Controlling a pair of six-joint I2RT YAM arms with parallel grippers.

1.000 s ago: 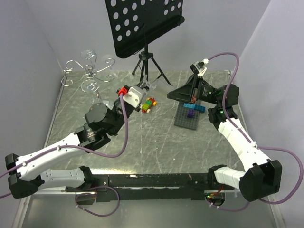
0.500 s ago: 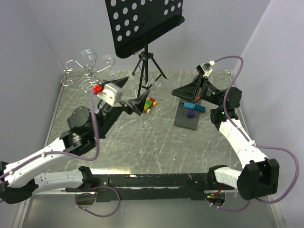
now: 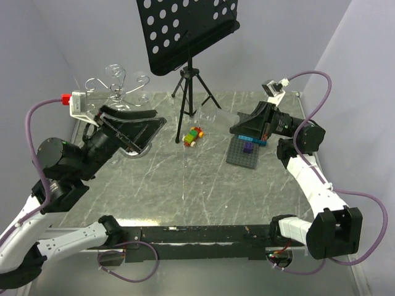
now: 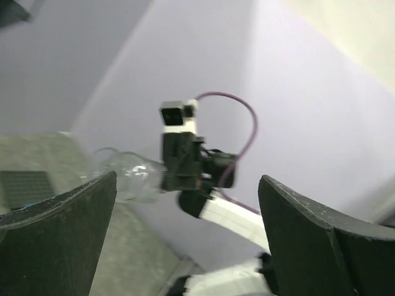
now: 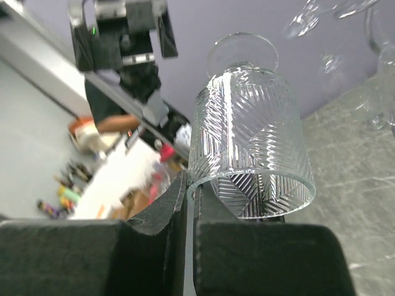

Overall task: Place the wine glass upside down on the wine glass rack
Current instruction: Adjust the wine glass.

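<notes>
The wine glass (image 5: pixel 247 142) is clear with a cut pattern. My right gripper (image 5: pixel 190 182) is shut on its rim, with the foot pointing away from the camera. From above, the glass (image 3: pixel 216 117) hangs over the table's middle back, at the tip of the right gripper (image 3: pixel 233 128). The chrome wine glass rack (image 3: pixel 117 92) stands at the back left, with another glass (image 3: pixel 115 73) on top. My left gripper (image 3: pixel 154 132) is open and empty, raised in front of the rack. In the left wrist view its jaws (image 4: pixel 188 179) frame the distant glass (image 4: pixel 126 179).
A black music stand (image 3: pixel 185 31) on a tripod (image 3: pixel 191 92) stands at the back centre. A small toy car (image 3: pixel 193 136) of bricks lies in front of it. A grey baseplate (image 3: pixel 247 151) with blue and purple bricks sits under the right arm.
My left gripper let go of the glass, opened wide and swung back to the left and up. The right gripper kept the glass and shifted slightly right.
</notes>
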